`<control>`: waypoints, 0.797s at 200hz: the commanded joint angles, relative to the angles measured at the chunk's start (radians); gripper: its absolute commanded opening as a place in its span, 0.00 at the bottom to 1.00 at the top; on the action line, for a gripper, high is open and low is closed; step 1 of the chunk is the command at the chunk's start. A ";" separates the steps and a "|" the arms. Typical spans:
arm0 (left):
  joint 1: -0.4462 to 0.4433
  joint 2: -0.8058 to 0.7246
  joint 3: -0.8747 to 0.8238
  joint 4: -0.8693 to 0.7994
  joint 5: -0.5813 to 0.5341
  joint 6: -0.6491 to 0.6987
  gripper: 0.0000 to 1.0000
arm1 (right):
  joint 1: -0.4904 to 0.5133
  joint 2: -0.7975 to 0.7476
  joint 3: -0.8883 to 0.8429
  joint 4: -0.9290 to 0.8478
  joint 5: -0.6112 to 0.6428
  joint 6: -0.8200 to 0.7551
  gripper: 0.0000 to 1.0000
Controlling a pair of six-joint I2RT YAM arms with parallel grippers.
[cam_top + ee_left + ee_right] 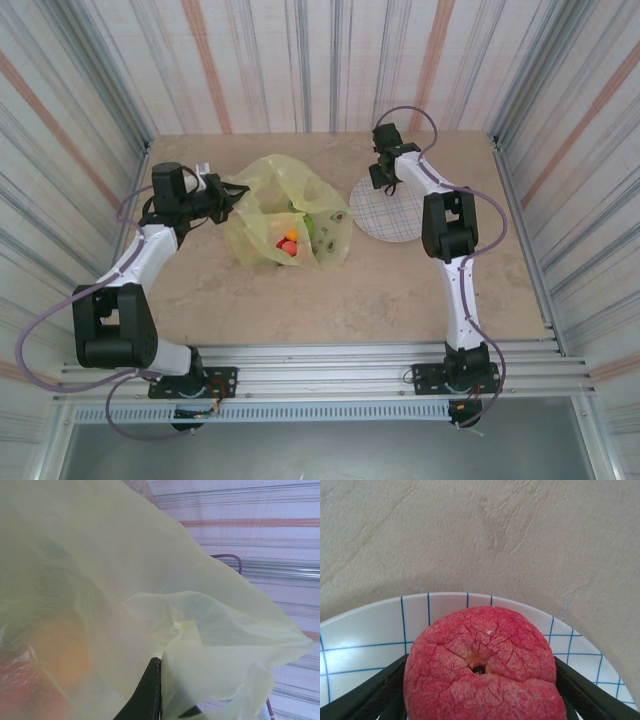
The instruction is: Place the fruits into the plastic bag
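Cracked red fruit (480,665) sits between the right gripper's closing fingers by the plate's (365,630) far rim, while left of the plate the left gripper (228,196) pinches the plastic bag (265,185) holding other fruits (290,243); if that thin film slips or sags shut, the carried fruit could miss the mouth and roll off.
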 commanded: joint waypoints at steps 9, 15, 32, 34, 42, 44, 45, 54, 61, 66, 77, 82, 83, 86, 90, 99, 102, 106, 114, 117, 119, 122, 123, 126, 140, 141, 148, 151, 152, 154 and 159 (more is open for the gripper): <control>-0.003 0.003 -0.009 0.009 0.028 -0.005 0.00 | -0.001 0.010 0.038 -0.039 0.003 -0.015 0.66; -0.002 0.004 -0.009 0.009 0.028 -0.004 0.00 | -0.001 0.008 0.038 -0.041 0.002 -0.015 0.65; -0.003 0.006 -0.010 0.011 0.028 -0.006 0.00 | -0.001 -0.008 0.028 -0.042 0.000 -0.013 0.62; -0.003 0.005 -0.010 0.010 0.029 -0.006 0.00 | -0.001 -0.010 0.026 -0.042 -0.001 -0.012 0.62; -0.003 0.006 -0.010 0.010 0.028 -0.007 0.00 | -0.001 -0.022 0.018 -0.040 -0.005 -0.010 0.61; -0.003 0.007 -0.010 0.010 0.028 -0.007 0.00 | -0.001 -0.026 0.015 -0.039 -0.005 -0.009 0.61; -0.003 0.006 -0.010 0.010 0.028 -0.007 0.00 | -0.001 -0.029 0.014 -0.038 -0.006 -0.009 0.61; -0.003 0.007 -0.010 0.011 0.028 -0.008 0.00 | -0.001 -0.044 0.002 -0.033 -0.012 -0.007 0.61; -0.002 0.006 -0.010 0.012 0.028 -0.007 0.00 | -0.001 -0.057 -0.006 -0.033 -0.018 -0.002 0.60; -0.002 0.007 -0.011 0.012 0.028 -0.008 0.00 | -0.001 -0.068 -0.013 -0.033 -0.023 0.003 0.60; -0.002 0.007 -0.012 0.013 0.029 -0.009 0.00 | -0.001 -0.098 -0.036 -0.026 -0.041 0.013 0.60; -0.003 0.007 -0.012 0.013 0.030 -0.009 0.00 | -0.001 -0.114 -0.050 -0.020 -0.051 0.020 0.60; -0.003 0.006 -0.012 0.013 0.030 -0.009 0.00 | -0.001 -0.117 -0.052 -0.019 -0.053 0.022 0.60; -0.002 0.007 -0.012 0.013 0.030 -0.009 0.00 | -0.002 -0.128 -0.062 -0.015 -0.059 0.027 0.60; -0.002 0.006 -0.012 0.013 0.029 -0.009 0.00 | -0.001 -0.143 -0.075 -0.009 -0.067 0.032 0.60; -0.003 0.007 -0.012 0.013 0.030 -0.009 0.00 | 0.000 -0.178 -0.109 0.004 -0.089 0.046 0.59; -0.003 0.006 -0.012 0.013 0.029 -0.010 0.00 | 0.000 -0.192 -0.120 0.009 -0.096 0.053 0.60; -0.003 0.007 -0.012 0.013 0.029 -0.011 0.00 | 0.000 -0.210 -0.136 0.016 -0.108 0.061 0.60; -0.003 0.006 -0.012 0.015 0.029 -0.012 0.00 | 0.002 -0.251 -0.174 0.032 -0.134 0.080 0.59; -0.002 0.006 -0.012 0.015 0.029 -0.012 0.00 | 0.003 -0.265 -0.191 0.037 -0.144 0.086 0.59; -0.002 0.007 -0.013 0.015 0.029 -0.012 0.00 | 0.004 -0.277 -0.201 0.043 -0.153 0.090 0.59; -0.002 0.007 -0.013 0.016 0.031 -0.012 0.00 | 0.005 -0.296 -0.224 0.052 -0.163 0.096 0.59; -0.002 0.007 -0.013 0.016 0.031 -0.012 0.00 | 0.006 -0.303 -0.235 0.055 -0.167 0.097 0.59; -0.003 0.006 -0.014 0.016 0.029 -0.012 0.00 | 0.007 -0.322 -0.262 0.063 -0.179 0.103 0.59; -0.004 0.005 -0.013 0.018 0.031 -0.013 0.00 | 0.018 -0.427 -0.384 0.124 -0.233 0.132 0.59; -0.003 0.005 -0.013 0.018 0.031 -0.013 0.00 | 0.019 -0.439 -0.393 0.128 -0.236 0.134 0.59; -0.004 0.005 -0.014 0.019 0.032 -0.015 0.00 | 0.025 -0.498 -0.468 0.171 -0.268 0.152 0.59; -0.003 0.004 -0.015 0.020 0.031 -0.017 0.00 | 0.029 -0.527 -0.502 0.190 -0.285 0.160 0.59; -0.003 0.004 -0.015 0.021 0.031 -0.018 0.00 | 0.030 -0.535 -0.512 0.195 -0.290 0.163 0.59; -0.004 0.003 -0.015 0.021 0.031 -0.017 0.00 | 0.032 -0.555 -0.533 0.208 -0.301 0.168 0.59; -0.004 0.003 -0.015 0.022 0.031 -0.017 0.00 | 0.039 -0.596 -0.583 0.236 -0.330 0.183 0.59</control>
